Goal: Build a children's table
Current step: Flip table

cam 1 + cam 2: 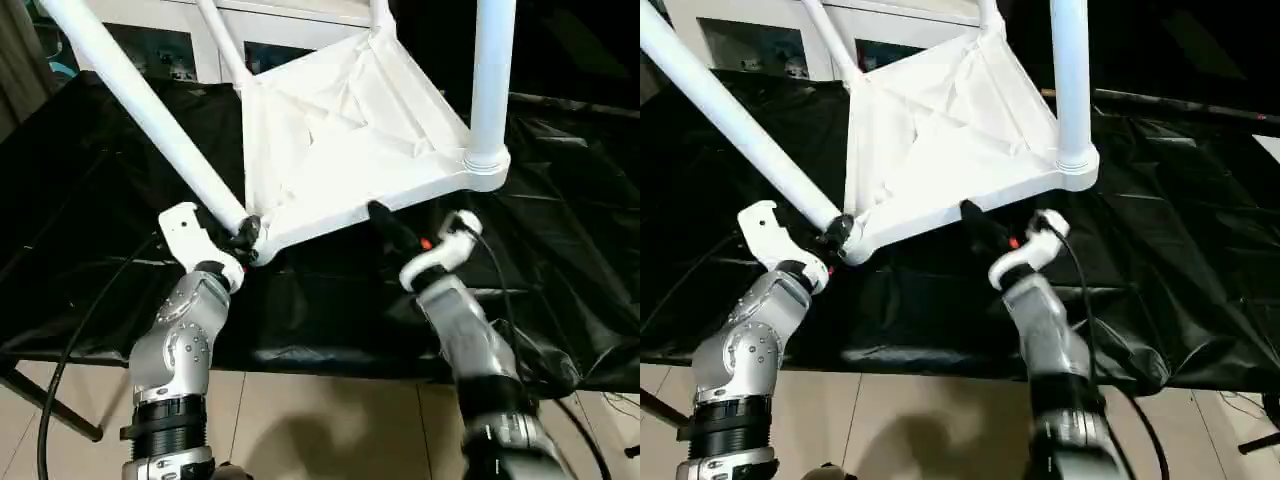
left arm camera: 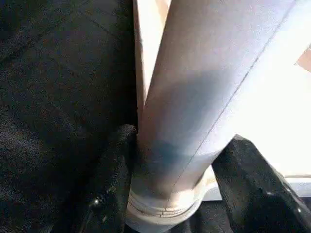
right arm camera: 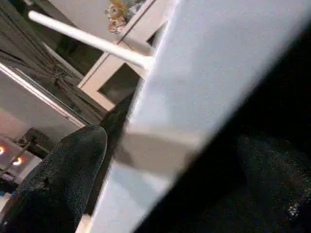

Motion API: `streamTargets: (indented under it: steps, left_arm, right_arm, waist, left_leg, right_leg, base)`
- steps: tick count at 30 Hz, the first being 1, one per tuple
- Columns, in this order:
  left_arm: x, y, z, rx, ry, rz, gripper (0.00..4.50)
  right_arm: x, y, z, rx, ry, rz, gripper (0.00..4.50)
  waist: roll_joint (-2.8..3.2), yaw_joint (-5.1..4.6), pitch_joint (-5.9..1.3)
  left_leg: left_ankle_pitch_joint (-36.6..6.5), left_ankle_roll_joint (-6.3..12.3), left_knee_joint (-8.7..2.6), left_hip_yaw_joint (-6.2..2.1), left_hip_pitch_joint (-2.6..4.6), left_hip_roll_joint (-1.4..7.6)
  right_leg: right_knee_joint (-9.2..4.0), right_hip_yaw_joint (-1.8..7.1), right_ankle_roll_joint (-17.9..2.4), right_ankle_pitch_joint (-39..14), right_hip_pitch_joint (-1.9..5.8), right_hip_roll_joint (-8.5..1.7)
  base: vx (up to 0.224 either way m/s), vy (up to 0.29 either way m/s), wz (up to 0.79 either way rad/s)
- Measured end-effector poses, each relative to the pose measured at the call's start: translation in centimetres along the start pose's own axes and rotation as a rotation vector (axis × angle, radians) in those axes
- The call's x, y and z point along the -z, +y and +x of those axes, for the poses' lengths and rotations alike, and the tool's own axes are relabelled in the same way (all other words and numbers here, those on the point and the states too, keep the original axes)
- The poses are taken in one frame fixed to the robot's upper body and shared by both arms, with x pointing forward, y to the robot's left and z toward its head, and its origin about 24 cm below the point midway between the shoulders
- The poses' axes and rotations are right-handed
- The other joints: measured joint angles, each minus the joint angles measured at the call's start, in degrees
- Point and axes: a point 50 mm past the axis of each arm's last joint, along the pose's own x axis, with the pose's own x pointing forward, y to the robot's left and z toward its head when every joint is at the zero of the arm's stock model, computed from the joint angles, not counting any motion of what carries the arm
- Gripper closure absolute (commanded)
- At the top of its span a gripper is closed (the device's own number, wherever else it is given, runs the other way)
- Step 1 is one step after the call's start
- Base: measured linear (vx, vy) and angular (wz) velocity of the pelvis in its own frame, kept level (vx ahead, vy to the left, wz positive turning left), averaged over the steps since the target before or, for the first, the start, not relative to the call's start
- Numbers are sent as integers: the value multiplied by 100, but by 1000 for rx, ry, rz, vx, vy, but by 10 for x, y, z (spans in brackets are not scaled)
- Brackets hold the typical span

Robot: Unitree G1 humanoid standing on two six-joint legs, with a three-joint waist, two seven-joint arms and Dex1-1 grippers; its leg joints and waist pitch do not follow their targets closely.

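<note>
Children's table upside down on black cloth. Left gripper clamped on base of near-left leg. Right gripper spread wide around the tabletop's near edge.

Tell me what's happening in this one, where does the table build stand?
The robot is putting together a small white table, which lies upside down and tilted on a black-draped table. Legs are already in the corner sockets. The left pincer is closed around the base of the near-left leg at its socket. The right pincer is wide open, straddling the tabletop's near edge without squeezing it.
</note>
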Motion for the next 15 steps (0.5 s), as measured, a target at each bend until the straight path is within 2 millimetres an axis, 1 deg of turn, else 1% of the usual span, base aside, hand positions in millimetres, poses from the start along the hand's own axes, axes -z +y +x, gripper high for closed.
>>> streamTargets:
  steps: [4, 10, 11, 15]
  left_arm:
    - [0, 0, -2, 5, 4, -4, 226]
    - [2, -1, -7, 23, 18, 2, 226]
    - [2, -1, -8, 24, 20, 2, 226]
    - [3, -1, -9, 23, 25, 4, 226]
  right_arm:
    - [-2, 5, 14, 1, 20, 11, 0]
    - [-3, 9, 26, 17, 25, 68, 0]
    - [-4, 9, 27, 19, 21, 72, 28]
    - [-7, 8, 31, 37, 6, 119, 40]
  waist:
    - [-2, 16, -1]
    - [-7, 53, 1]
    - [-8, 52, 2]
    - [-9, 43, 2]
  left_leg:
    - [1, 4, 7, 2, -9, 0]
    - [0, 9, 15, 4, -12, 2]
    - [2, 11, 15, 5, -12, 2]
    - [6, 16, 17, 5, -11, 2]
  right_leg:
    - [1, -2, -1, 0, -4, 0]
    - [4, -2, -2, 1, -5, -1]
    - [4, -2, -5, 3, -5, -1]
    - [7, -2, -5, 10, -5, -1]
  base:
    - [0, 0, 0]
    - [0, 0, 0]
    - [0, 0, 0]
    - [0, 0, 0]
